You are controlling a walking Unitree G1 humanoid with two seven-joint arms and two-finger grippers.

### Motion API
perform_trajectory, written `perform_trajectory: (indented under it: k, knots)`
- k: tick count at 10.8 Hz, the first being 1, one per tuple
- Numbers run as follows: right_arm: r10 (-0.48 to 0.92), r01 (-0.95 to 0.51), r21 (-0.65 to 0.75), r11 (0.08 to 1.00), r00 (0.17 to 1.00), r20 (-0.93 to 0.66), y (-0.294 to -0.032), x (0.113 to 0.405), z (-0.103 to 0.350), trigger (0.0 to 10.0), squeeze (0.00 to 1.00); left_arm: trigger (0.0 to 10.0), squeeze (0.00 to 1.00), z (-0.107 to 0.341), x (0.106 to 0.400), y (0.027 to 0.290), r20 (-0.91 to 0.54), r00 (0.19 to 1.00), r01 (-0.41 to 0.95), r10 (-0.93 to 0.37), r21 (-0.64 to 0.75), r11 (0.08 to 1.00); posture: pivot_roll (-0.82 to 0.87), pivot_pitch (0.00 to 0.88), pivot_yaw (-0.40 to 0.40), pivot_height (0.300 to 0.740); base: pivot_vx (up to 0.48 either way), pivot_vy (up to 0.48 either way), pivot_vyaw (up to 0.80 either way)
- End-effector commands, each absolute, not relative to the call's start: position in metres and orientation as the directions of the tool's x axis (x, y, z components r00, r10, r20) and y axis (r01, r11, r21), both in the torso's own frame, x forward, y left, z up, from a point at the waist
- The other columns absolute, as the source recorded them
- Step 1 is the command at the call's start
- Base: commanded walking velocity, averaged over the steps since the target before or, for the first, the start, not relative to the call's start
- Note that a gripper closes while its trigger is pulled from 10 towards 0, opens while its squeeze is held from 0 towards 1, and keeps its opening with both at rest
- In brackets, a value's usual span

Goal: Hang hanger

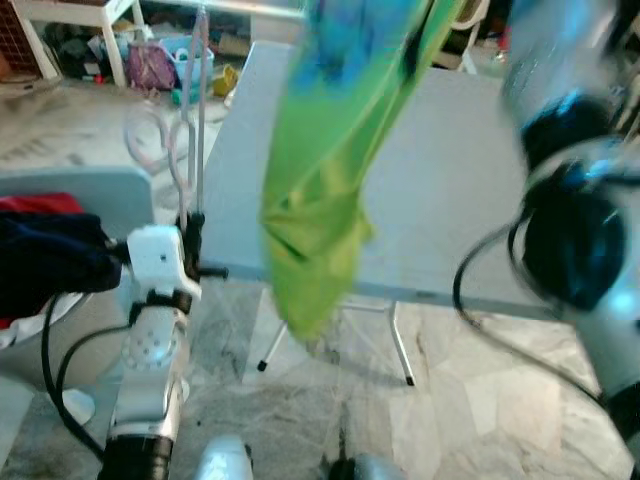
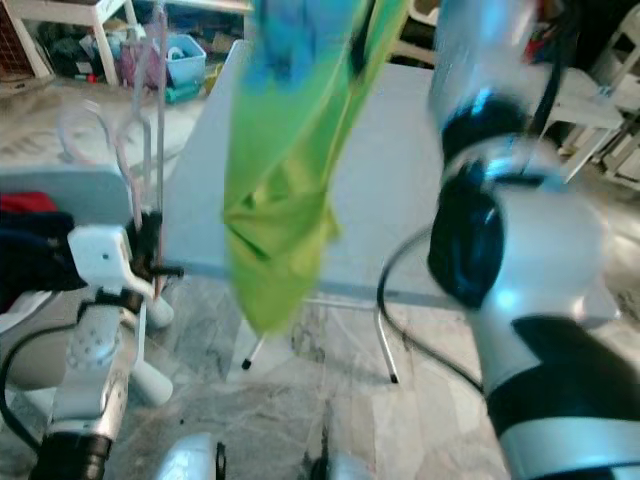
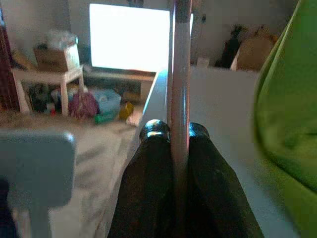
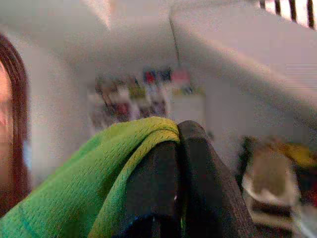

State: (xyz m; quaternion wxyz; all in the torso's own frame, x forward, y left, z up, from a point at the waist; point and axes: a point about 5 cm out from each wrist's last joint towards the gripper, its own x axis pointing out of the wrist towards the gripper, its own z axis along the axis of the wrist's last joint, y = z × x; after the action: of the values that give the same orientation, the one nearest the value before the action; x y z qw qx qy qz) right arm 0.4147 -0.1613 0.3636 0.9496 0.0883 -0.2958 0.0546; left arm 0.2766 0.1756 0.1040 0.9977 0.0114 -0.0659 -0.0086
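Hanger stands upright at the left, its pale bar clamped between the left gripper jaws, beside the grey worktop. Right gripper jaws are pinched together on a green shirt (blue near the top) that dangles before the worktop
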Motion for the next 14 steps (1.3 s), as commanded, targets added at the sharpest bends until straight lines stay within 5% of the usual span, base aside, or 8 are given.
perform_trajectory:
  k: [1,3,4,6,8,12,13,14]
  knots:
    - [0.016,-0.051,0.070,0.996,0.906,0.422,-0.169,0.422,0.322,10.0,0.00,10.0,0.00,0.096,0.277,0.171,0.084,0.996,0.028,-0.030,0.030,0.999,0.18,0.072,-0.120,0.740,0.000,0.000,0.00]
    - [-0.163,0.133,0.170,0.977,0.971,0.178,-0.202,0.420,0.253,10.0,0.00,10.0,0.00,0.096,0.280,0.172,0.076,0.997,0.021,-0.024,0.037,0.999,0.17,0.075,-0.114,0.740,0.000,0.000,0.00]
    - [-0.187,0.169,0.207,0.964,0.980,0.070,-0.216,0.413,0.220,10.0,1.00,10.0,0.00,0.095,0.281,0.173,0.072,0.997,0.016,-0.018,0.035,0.999,0.16,0.077,-0.110,0.740,0.000,0.000,0.00]
    - [0.029,-0.038,-0.057,0.998,0.990,-0.139,-0.207,0.402,0.169,10.0,1.00,10.0,0.00,0.094,0.282,0.166,0.067,0.997,0.043,-0.045,0.037,0.998,0.14,0.081,-0.124,0.740,0.000,0.000,0.00]
    - [0.303,-0.405,-0.293,0.866,0.891,-0.338,-0.201,0.375,0.117,10.0,1.00,10.0,0.00,0.091,0.278,0.164,0.059,0.997,0.048,-0.049,0.018,0.999,0.14,0.103,-0.132,0.740,0.000,0.000,0.00]
    - [0.487,-0.597,-0.179,0.782,0.765,-0.422,-0.213,0.324,0.061,10.0,1.00,10.0,0.00,0.080,0.264,0.174,-0.001,0.996,0.091,-0.091,0.033,0.995,0.12,0.118,-0.082,0.740,0.000,0.000,0.00]
    - [0.490,-0.562,-0.163,0.811,0.804,-0.337,-0.210,0.325,0.066,10.0,1.00,10.0,0.00,0.081,0.265,0.177,-0.003,0.995,0.098,-0.098,0.032,0.995,0.10,0.107,-0.060,0.740,0.000,0.000,0.00]
    - [0.547,-0.543,0.070,0.837,0.826,-0.136,-0.203,0.329,0.083,10.0,1.00,10.0,0.00,0.080,0.266,0.178,-0.011,0.995,0.096,-0.096,0.030,0.995,0.11,0.098,-0.059,0.740,0.000,0.000,0.00]
